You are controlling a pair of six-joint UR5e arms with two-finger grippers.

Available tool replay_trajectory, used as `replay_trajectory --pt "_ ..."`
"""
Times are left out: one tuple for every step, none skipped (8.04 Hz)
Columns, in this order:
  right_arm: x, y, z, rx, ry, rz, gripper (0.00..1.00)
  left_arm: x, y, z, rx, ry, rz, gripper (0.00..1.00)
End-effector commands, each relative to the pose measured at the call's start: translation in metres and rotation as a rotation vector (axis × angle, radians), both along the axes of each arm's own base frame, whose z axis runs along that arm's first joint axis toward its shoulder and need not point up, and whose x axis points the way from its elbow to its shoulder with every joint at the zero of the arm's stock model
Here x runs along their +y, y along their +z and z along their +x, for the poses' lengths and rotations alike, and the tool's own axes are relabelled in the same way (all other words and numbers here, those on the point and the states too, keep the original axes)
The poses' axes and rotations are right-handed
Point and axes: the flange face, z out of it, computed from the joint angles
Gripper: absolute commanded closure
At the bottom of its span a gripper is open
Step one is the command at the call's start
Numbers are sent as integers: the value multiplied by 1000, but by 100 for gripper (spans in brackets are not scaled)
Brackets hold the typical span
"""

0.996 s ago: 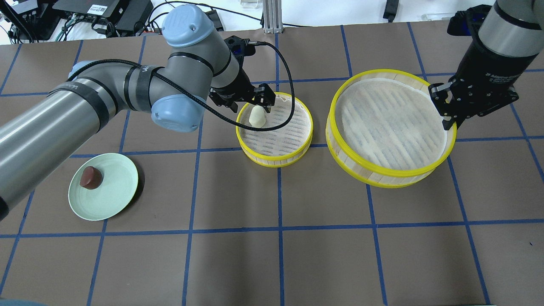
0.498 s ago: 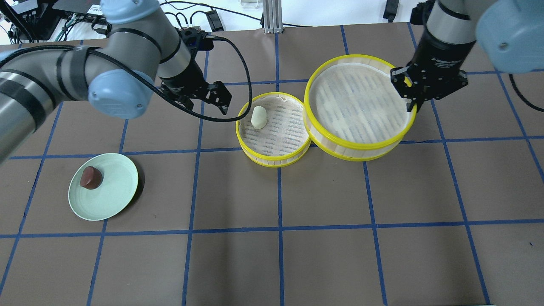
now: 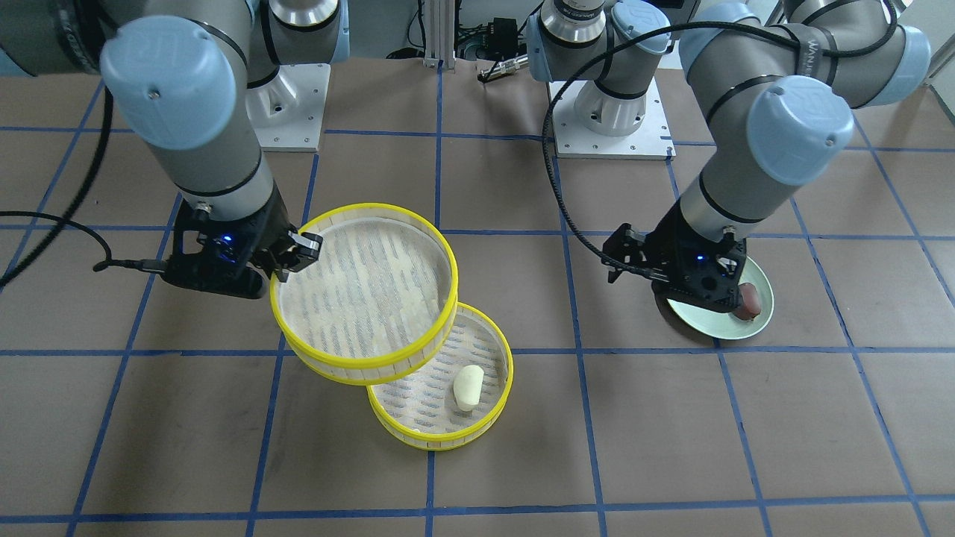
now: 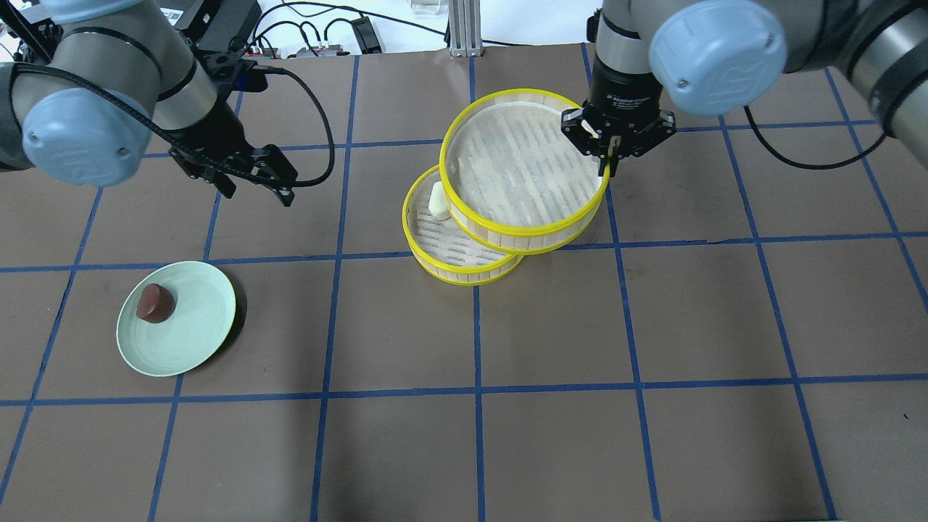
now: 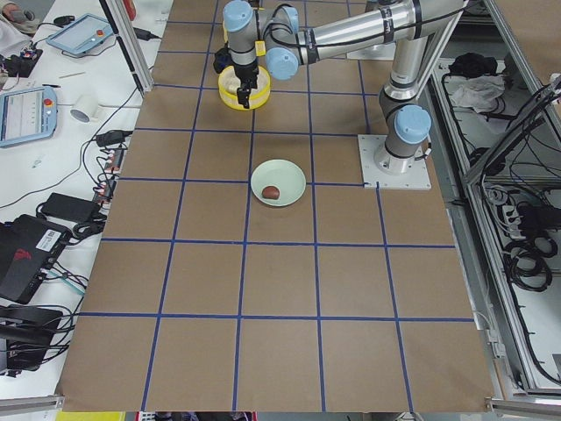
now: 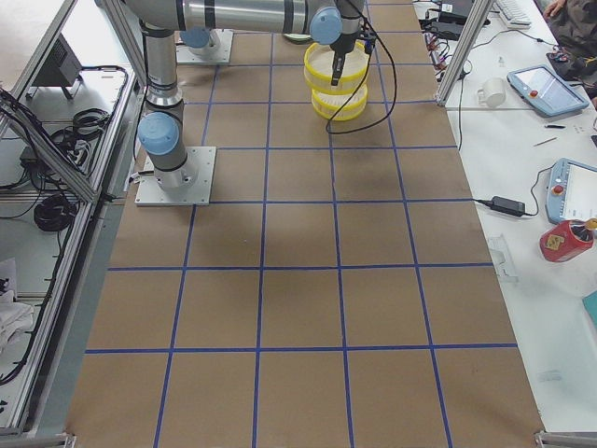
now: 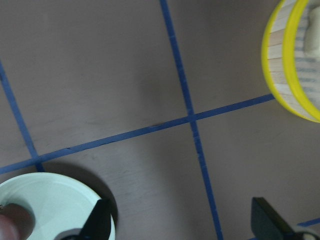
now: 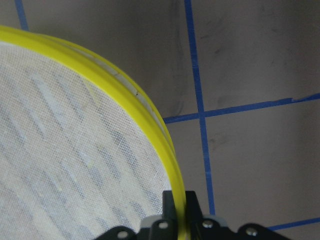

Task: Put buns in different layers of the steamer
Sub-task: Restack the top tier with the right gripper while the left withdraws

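We start at the right gripper (image 4: 606,161). Its fingers (image 8: 175,207) are pinched on the yellow rim of the upper tray (image 4: 522,170), 1 inside the wall and 1 outside. The tray hangs lifted and off-centre above the lower tray (image 4: 464,278), covering only part of it. The 2 trays do not touch. The mesh floor of the upper tray holds nothing.

The cream-white bun (image 4: 438,201) lies on the mesh of the lower tray, near its rim and just beside the edge of the tray above. In the front view it sits in plain sight.

The left gripper (image 4: 284,180) has its jaws spread wide and holds nothing. It hovers above the table (image 4: 551,435), between the trays and the green plate (image 4: 199,319). Its wrist view catches part of the plate and part of the lower tray. The brown bun (image 4: 154,302) sits on that plate, well apart from both trays.

We judge that 1 of 2 buns is placed. What is left is to seat the upper tray squarely on the lower tray, pick the brown bun off the plate, and set it in the upper layer.
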Motion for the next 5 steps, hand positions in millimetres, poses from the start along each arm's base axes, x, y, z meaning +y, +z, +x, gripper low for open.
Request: replay_trajectory --pt "-23 -26 35 -6 0 7 96 0 -9 75 -5 62 44 0" --pt "-28 -32 44 -24 -6 16 96 0 -15 106 -12 88 64 0" --pt "-38 -47 51 -41 -16 38 97 1 -25 129 -9 105 85 0" --pt "-42 -63 61 -37 -4 53 97 9 -39 141 -19 116 119 0" --pt "-40 -69 67 -27 12 57 97 16 -52 159 -51 135 161 0"
